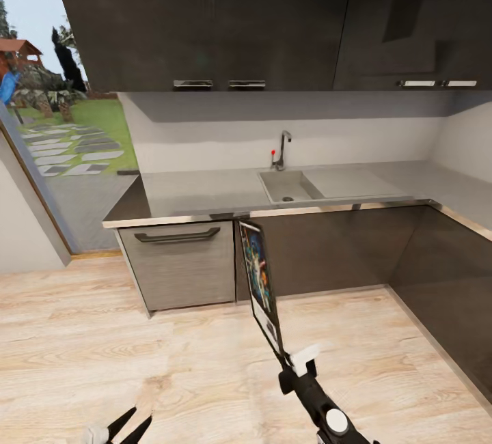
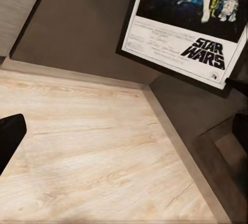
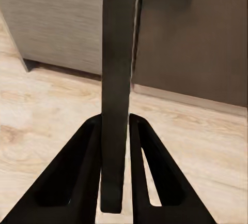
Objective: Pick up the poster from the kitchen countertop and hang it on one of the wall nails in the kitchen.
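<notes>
The poster [image 1: 262,279] hangs upright and edge-on in front of the dark cabinet fronts, above the wooden floor. My right gripper [image 1: 292,364] is shut on its lower edge. The right wrist view shows both black fingers [image 3: 77,182] clamping the thin dark frame [image 3: 118,79]. The left wrist view shows the poster's [image 2: 191,22] face: white border, dark art, "STAR WARS" logo. My left gripper [image 1: 142,414] hangs low at the left, open and holding nothing. The kitchen countertop [image 1: 198,192] runs along the back wall with its inset sink [image 1: 287,186] and chrome tap [image 1: 281,149].
Glossy dark wall cabinets [image 1: 205,20] hang above the counter. A grey drawer front with a dark handle [image 1: 176,235] sits at the counter's left end. The counter turns a corner along the right side [image 1: 465,205]. A glass opening [image 1: 61,157] to a garden lies at left.
</notes>
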Robot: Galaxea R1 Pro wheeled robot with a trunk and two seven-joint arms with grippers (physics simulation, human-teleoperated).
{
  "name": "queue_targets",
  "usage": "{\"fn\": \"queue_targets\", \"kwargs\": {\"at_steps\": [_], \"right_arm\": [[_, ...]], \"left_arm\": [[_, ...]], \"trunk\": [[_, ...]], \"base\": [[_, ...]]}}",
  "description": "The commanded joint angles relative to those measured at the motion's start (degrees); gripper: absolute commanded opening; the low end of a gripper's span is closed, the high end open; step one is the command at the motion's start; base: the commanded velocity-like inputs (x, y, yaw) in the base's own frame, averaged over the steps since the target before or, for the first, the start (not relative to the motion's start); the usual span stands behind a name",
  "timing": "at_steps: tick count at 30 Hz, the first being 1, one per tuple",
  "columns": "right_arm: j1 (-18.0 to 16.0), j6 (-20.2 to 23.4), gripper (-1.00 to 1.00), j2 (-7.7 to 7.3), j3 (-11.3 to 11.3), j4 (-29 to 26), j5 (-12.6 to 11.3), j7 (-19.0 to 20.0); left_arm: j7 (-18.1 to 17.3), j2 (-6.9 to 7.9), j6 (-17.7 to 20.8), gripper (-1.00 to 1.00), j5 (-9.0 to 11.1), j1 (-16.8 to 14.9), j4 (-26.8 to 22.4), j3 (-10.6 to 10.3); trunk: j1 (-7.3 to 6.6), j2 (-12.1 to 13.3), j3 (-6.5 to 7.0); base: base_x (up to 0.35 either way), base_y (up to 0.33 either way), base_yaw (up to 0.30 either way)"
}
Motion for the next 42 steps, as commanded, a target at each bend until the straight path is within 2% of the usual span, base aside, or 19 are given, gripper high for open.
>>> {"fn": "queue_targets", "kwargs": {"at_steps": [1,2,3,8,11,14,18,24,36,42], "right_arm": [[-0.1,-0.2,-1.0,-0.16,0.1,0.0,-1.7,2.0],[-0.1,-0.2,-1.0,-0.33,0.1,0.0,-2.8,3.9],[-0.1,-0.1,-1.0,-0.9,0.1,0.0,-4.8,7.6],[0.0,-0.1,-1.0,-3.04,0.1,-1.1,-7.7,17.1],[-0.1,0.2,-1.0,-5.71,0.0,-3.4,-8.9,27.1],[-0.1,0.3,-1.0,-6.99,0.0,-4.1,-10.3,30.9],[-0.1,0.6,-1.0,-8.56,0.0,-5.9,-15.3,36.4],[0.0,2.5,-1.0,-9.67,0.0,-8.0,-17.1,40.3],[0.0,2.8,-1.0,-10.13,0.1,-9.0,-19.2,40.6],[0.0,2.8,-1.0,-10.1,0.1,-9.1,-19.4,40.6]], "left_arm": [[-0.6,-0.05,-0.4,1.0,0.6,0.0,0.4,-0.4],[-1.0,-0.1,-0.4,1.0,0.7,0.0,0.8,-0.4],[-1.7,-0.15,-0.5,1.0,0.9,0.2,1.3,-0.2],[-2.5,-0.01,-0.6,1.0,1.1,1.5,1.8,0.2],[-3.1,1.6,-0.5,1.0,1.2,2.2,2.0,0.7],[-4.1,2.21,-0.5,1.0,1.2,2.4,2.1,0.9],[-5.7,2.64,-0.3,1.0,1.2,2.5,2.1,1.6],[-6.0,2.59,-0.3,1.0,1.1,2.5,2.0,1.8],[-6.0,2.67,-0.2,1.0,1.0,2.5,2.0,1.7],[-5.3,2.49,-0.1,1.0,1.0,2.5,2.0,1.6]], "trunk": [[0.01,0.0,-0.07],[0.01,0.0,-0.07],[0.01,0.0,-0.07],[0.01,0.0,-0.07],[0.01,0.0,-0.07],[0.01,0.0,-0.07],[0.01,0.0,-0.07],[0.01,0.0,-0.07],[0.01,0.0,-0.07],[0.01,0.0,-0.07]], "base": [[0.0,0.0,0.0],[0.0,0.0,0.0],[0.0,0.0,0.0],[0.0,0.0,0.0],[0.0,0.0,0.0],[0.0,0.0,0.0],[0.0,0.0,0.0],[0.0,0.0,0.0],[0.0,0.0,0.0],[0.0,0.0,0.0]]}}
